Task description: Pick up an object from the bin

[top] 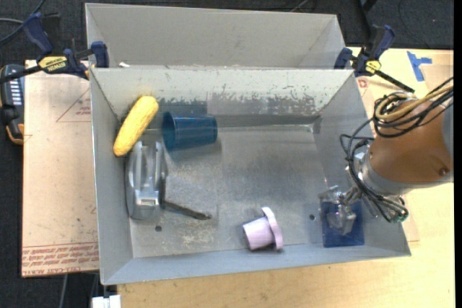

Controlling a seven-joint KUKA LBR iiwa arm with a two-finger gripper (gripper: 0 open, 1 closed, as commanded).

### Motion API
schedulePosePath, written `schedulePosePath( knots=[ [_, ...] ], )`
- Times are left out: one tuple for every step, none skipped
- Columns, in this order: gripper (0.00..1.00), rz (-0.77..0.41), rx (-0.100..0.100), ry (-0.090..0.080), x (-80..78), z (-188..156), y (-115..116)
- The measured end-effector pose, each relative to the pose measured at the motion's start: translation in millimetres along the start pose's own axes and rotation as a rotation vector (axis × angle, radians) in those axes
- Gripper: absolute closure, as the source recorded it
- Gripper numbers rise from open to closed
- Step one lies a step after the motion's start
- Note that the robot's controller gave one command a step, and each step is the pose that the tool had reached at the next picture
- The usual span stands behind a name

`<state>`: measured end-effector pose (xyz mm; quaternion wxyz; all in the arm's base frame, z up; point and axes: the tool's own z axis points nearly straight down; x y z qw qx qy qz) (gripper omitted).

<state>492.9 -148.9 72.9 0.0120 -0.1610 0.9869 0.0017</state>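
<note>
Pincer (339, 213) sat low in the near right corner of the grey bin (274, 162), right over a flat dark-blue piece (355, 236) that lay on the bin floor close to the front wall. Whether the pincer was released or clenched could not be told, nor whether it touched the blue piece. To the left, near the front wall, a small lilac cup (261, 231) lay on its side. Well apart, along the left side, a yellow corn cob (136, 125) lay slanted by the back corner. A blue cup (189, 132) lay tipped just beside it, and a grey metal tool (146, 180) rested below them.
</note>
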Motion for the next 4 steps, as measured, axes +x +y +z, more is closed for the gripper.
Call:
schedulePosePath(
  knots=[
    [1.00,0.000,0.000,0.000,-0.1,-0.1,0.1],
    [1.00,-0.001,0.000,-0.001,-0.7,-2.1,0.4],
    [1.00,0.001,-0.007,0.008,-0.3,-75.5,2.2],
    [1.00,0.001,0.001,-0.005,-4.7,-112.9,1.0]
  ],
)
